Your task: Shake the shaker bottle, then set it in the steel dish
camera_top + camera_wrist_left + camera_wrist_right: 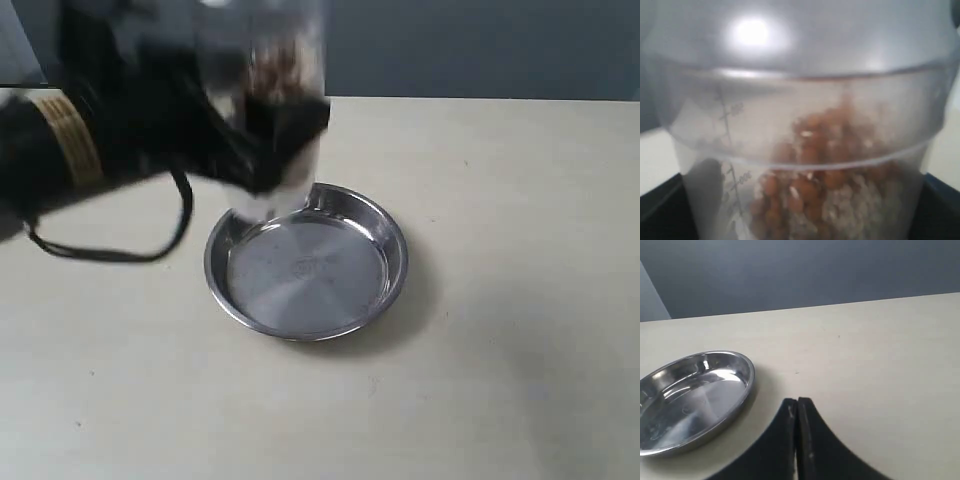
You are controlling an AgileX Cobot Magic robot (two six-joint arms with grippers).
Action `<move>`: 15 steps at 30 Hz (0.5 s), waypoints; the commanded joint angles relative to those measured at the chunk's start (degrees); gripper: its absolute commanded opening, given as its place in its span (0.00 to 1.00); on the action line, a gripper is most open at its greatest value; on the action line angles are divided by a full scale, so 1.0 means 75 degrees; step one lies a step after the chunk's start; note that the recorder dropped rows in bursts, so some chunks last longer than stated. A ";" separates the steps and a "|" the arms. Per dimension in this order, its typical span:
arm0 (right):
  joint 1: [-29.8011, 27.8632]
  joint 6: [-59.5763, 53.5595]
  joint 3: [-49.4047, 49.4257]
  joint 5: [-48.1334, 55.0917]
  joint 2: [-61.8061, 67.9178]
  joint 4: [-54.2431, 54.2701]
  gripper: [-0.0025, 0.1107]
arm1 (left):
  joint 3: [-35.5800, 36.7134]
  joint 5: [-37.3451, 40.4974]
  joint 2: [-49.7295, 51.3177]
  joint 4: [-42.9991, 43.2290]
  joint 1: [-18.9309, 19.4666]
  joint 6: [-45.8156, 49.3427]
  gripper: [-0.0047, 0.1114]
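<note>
The shaker bottle (272,70) is held in the air above the far left rim of the steel dish (305,262), blurred by motion, with brown granules showing inside. My left gripper (268,135) is shut on the bottle's body. In the left wrist view the frosted bottle (805,125) fills the picture, with its domed shoulder and granules, between black fingers (662,210) at the bottom corners. My right gripper (797,402) is shut with nothing in it, low over the table beside the dish (690,400). It is out of the exterior view.
The pale table (500,300) stretches around the dish on all sides. A black cable (110,250) hangs from my left arm over the table at the left. A grey wall (800,270) stands behind the table's far edge.
</note>
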 commanded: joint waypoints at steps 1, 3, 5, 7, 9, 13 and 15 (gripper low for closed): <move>0.0013 -0.0008 0.0009 -0.0076 -0.0029 -0.0014 0.02 | -0.0352 -0.1629 -0.0348 0.0075 -0.0017 -0.0132 0.04; 0.0013 -0.0008 0.0009 -0.0076 -0.0029 -0.0014 0.02 | -0.0943 -0.1016 -0.0910 0.0090 -0.0017 0.0348 0.04; 0.0013 -0.0008 0.0009 -0.0076 -0.0029 -0.0014 0.02 | -0.0884 -0.0017 -0.0823 0.0075 -0.0017 0.0419 0.04; 0.0013 -0.0008 0.0009 -0.0076 -0.0029 -0.0014 0.02 | -0.0346 0.0565 -0.0186 -0.0093 -0.0017 0.0390 0.04; 0.0013 -0.0008 0.0009 -0.0076 -0.0029 -0.0014 0.02 | 0.0258 0.0230 0.0532 -0.0806 -0.0017 0.0390 0.04; 0.0013 -0.0008 0.0009 -0.0076 -0.0029 -0.0014 0.02 | 0.0123 -0.2209 0.0538 -0.0503 -0.0017 0.0390 0.04; 0.0013 -0.0008 0.0009 -0.0076 -0.0029 -0.0014 0.02 | -0.0366 -0.2645 -0.0010 -0.0503 -0.0017 0.0420 0.04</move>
